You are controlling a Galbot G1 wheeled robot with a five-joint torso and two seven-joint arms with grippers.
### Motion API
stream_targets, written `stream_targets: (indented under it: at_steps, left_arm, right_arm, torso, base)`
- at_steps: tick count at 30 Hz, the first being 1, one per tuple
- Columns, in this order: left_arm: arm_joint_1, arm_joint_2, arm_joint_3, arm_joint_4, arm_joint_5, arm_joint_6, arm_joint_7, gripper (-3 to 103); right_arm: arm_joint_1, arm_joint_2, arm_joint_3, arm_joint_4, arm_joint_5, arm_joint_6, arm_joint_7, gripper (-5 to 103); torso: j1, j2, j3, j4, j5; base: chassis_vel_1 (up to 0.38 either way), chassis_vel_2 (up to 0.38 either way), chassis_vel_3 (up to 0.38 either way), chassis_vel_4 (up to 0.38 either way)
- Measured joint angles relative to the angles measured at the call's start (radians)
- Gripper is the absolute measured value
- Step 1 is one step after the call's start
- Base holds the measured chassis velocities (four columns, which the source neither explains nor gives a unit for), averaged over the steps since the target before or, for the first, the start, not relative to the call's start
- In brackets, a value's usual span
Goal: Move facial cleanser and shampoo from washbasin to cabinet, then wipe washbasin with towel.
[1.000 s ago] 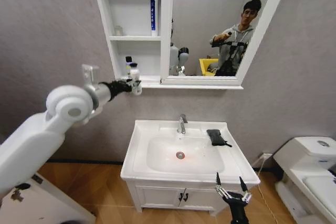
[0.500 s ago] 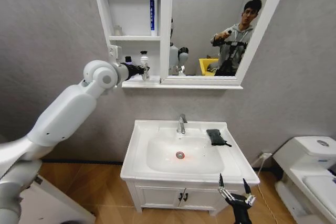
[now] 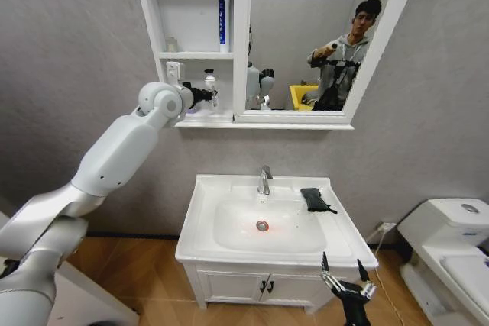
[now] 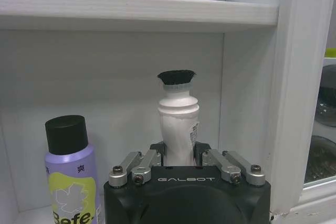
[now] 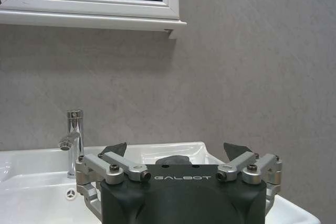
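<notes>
Two bottles stand in the cabinet's (image 3: 170,55) lower shelf: a purple can (image 4: 71,174) and a white bottle (image 4: 178,124), which the left gripper (image 4: 178,153) grasps with clenched fingers. The towel (image 3: 314,199) lies on the washbasin (image 3: 200,223) rim, right of the tap (image 3: 264,180). Low right, the right gripper (image 3: 341,266) hangs before the washbasin, fingers released.

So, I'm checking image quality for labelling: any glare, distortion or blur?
Head view: wide-angle bending of the cabinet frame, a reddish glint in the washbasin bowl. Left wrist view: sharp on the white bottle. Right wrist view: even light, tap clear.
</notes>
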Motion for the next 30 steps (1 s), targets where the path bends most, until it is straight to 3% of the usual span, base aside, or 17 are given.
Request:
stream_targets:
  at_steps: [6, 9, 13, 15, 16, 20, 24, 26, 27, 30]
  left_arm:
    - [0.013, -0.001, 0.001, -0.003, 0.004, -0.001, 0.003, 26]
    - [0.024, -0.002, 0.002, -0.007, 0.004, -0.003, 0.003, 41]
    - [0.032, -0.001, 0.001, -0.012, 0.008, -0.007, 0.006, 46]
    - [0.049, 0.012, -0.008, -0.038, 0.013, -0.014, 0.012, 63]
    - [0.049, 0.012, -0.008, -0.038, 0.013, -0.014, 0.012, 63]
    - [0.106, 0.056, -0.044, -0.108, 0.025, -0.03, 0.016, 79]
    - [0.216, 0.124, -0.11, -0.22, 0.06, -0.063, 0.043, 89]
    - [0.366, 0.189, -0.172, -0.363, 0.122, -0.085, 0.047, 98]
    - [0.366, 0.189, -0.172, -0.363, 0.122, -0.085, 0.047, 98]
    - [0.618, 0.268, -0.262, -0.549, 0.226, -0.098, 0.005, 100]
  right_arm:
    - [0.008, -0.006, 0.0, -0.007, 0.001, -0.003, 0.0, 100]
    - [0.017, -0.008, 0.0, -0.012, 0.0, -0.006, 0.0, 100]
    - [0.019, -0.007, -0.001, -0.016, 0.0, -0.006, 0.0, 100]
    - [0.025, -0.011, -0.004, -0.019, -0.001, -0.007, -0.003, 100]
    - [0.025, -0.011, -0.004, -0.019, -0.001, -0.007, -0.003, 100]
    - [0.035, -0.009, -0.004, -0.018, -0.002, -0.017, -0.004, 100]
    - [0.042, -0.001, -0.007, -0.023, -0.017, -0.02, 0.006, 100]
    - [0.047, 0.005, -0.008, -0.029, -0.026, -0.021, 0.016, 100]
    - [0.047, 0.005, -0.008, -0.029, -0.026, -0.021, 0.016, 100]
    - [0.068, 0.015, -0.006, -0.039, -0.063, -0.028, 0.103, 100]
  torso:
    - [0.0, 0.0, 0.0, 0.0001, -0.0001]
    - [0.0, 0.0, 0.0, 0.0001, -0.0002]
    - [0.0, 0.0, 0.0, 0.0001, -0.0002]
    - [0.0, 0.0, 0.0, -0.0002, 0.0]
    - [0.0, 0.0, 0.0, -0.0002, 0.0]
    - [0.0, 0.0, 0.0, -0.0001, 0.0]
    - [0.0, 0.0, 0.0, -0.0001, -0.0002]
    - [0.0, 0.0, 0.0, 0.0005, -0.0007]
    - [0.0, 0.0, 0.0, 0.0005, -0.0007]
    - [-0.001, 0.0, 0.0, -0.0001, -0.0001]
  base:
    - [0.0, 0.0, 0.0, 0.0]
    - [0.0, 0.0, 0.0, 0.0]
    - [0.0, 0.0, 0.0, 0.0]
    - [0.0, 0.0, 0.0, 0.0]
    - [0.0, 0.0, 0.0, 0.0]
    - [0.0, 0.0, 0.0, 0.0]
    - [0.0, 0.0, 0.0, 0.0]
    - [0.0, 0.0, 0.0, 0.0]
    - [0.0, 0.0, 0.0, 0.0]
    - [0.0, 0.0, 0.0, 0.0]
